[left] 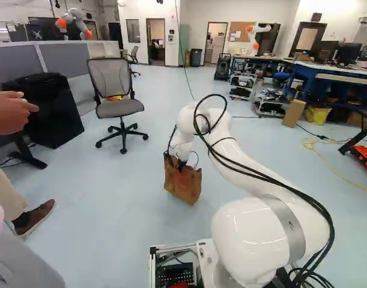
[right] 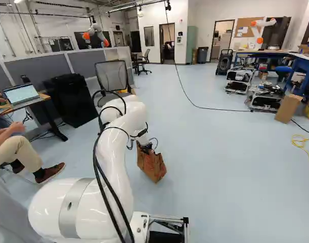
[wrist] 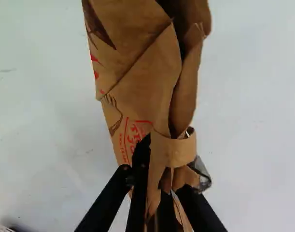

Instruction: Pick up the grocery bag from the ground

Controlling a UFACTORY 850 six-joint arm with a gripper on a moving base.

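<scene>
One paper grocery bag (left: 184,185): is sitting below the wrist, ahead of the base, brown with red print, and is leaning to one side in both base views; whether its bottom is touching the floor (left: 129,204), I cannot tell.
Gripper (left: 181,167): is pointing down at the bag's top edge in the left base view.
Grip: in the wrist view the gripper (wrist: 159,179) is holding the bag, its two dark fingers pinching the folded paper from both sides (a loop that looks like the handle is curling just beside them).
Bag's body: is stretching ahead of the fingers in the wrist view, with creased sides and a dark gap along the folded paper.
Arm (left: 246,162): is rising from its lowest joint and bending down toward the bag.
Office chair (left: 120,109): is standing beyond the bag, to its left in the left base view.
Laptop (right: 21,93): is lying open on a small table (right: 43,97) at the left of the right base view.
Cardboard box (left: 294,113): is leaning at the right of the left base view, just beside a yellow bin (left: 317,114).
Another robot (left: 255,37): is standing by the workbenches at the back of the room.
Yellow cable (left: 328,161): is trailing over the floor at the right of the left base view.
</scene>
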